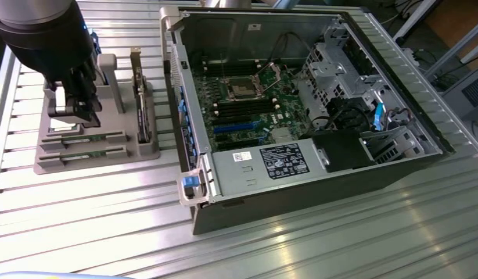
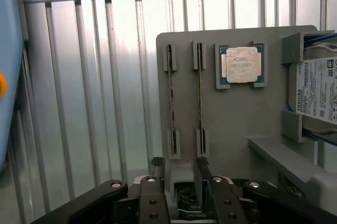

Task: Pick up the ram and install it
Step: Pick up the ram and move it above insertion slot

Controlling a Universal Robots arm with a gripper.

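Note:
Two ram sticks stand on edge in slots of a grey holder (image 2: 237,124): one ram (image 2: 170,100) and a second ram (image 2: 199,95) side by side. In the exterior view they show as thin strips (image 1: 78,139) on the holder (image 1: 99,160) at the exterior view's left. My gripper (image 2: 180,174) is open, its black fingertips (image 2: 158,167) over the holder's edge just short of the sticks' ends, holding nothing. From outside, the gripper (image 1: 78,113) hangs low over the holder.
A square silver processor (image 2: 241,65) and a hard drive (image 2: 318,89) also sit in the holder. The open computer case (image 1: 301,104) lies at the exterior view's right, with motherboard memory slots (image 1: 239,107) near the processor socket (image 1: 243,87). Ribbed metal table (image 1: 340,244) all around.

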